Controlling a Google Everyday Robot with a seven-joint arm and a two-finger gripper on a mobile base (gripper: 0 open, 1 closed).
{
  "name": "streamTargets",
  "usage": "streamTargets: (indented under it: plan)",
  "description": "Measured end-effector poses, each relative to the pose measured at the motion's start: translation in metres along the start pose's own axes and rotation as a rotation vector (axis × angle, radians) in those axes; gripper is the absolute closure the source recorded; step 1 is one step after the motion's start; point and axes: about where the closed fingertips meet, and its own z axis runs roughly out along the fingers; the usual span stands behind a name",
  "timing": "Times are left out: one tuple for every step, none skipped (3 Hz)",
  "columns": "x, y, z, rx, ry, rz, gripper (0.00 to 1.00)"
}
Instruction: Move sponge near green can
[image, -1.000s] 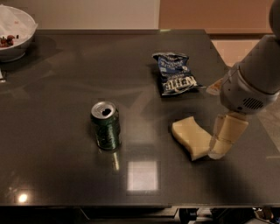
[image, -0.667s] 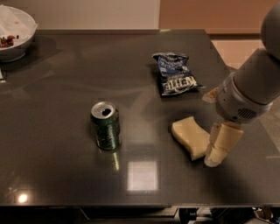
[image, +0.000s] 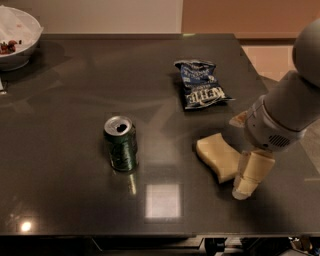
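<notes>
The pale yellow sponge (image: 217, 156) lies flat on the dark table, right of centre. The green can (image: 121, 143) stands upright to its left, about a can's height away, its silver top open. My gripper (image: 248, 176) hangs from the grey arm at the right, its pale fingers pointing down just right of the sponge's near end, close to it or touching it. It holds nothing that I can see.
A blue chip bag (image: 200, 84) lies behind the sponge. A white bowl (image: 15, 40) with dark bits stands at the far left corner. The table's (image: 65, 200) front edge runs just below the gripper, its right edge close behind the arm.
The gripper has moved down toward the table top, at the sponge's right side. The sponge and the can have not moved.
</notes>
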Motion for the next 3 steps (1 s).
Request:
streamTargets:
  plan:
    - [0.0032, 0.0041, 0.0088, -0.024, 0.004, 0.007, 0.18]
    - [0.0043, 0.0070, 0.0122, -0.043, 0.004, 0.007, 0.39]
    - [-0.0003, 0.0030, 0.0095, -0.050, -0.004, 0.010, 0.63]
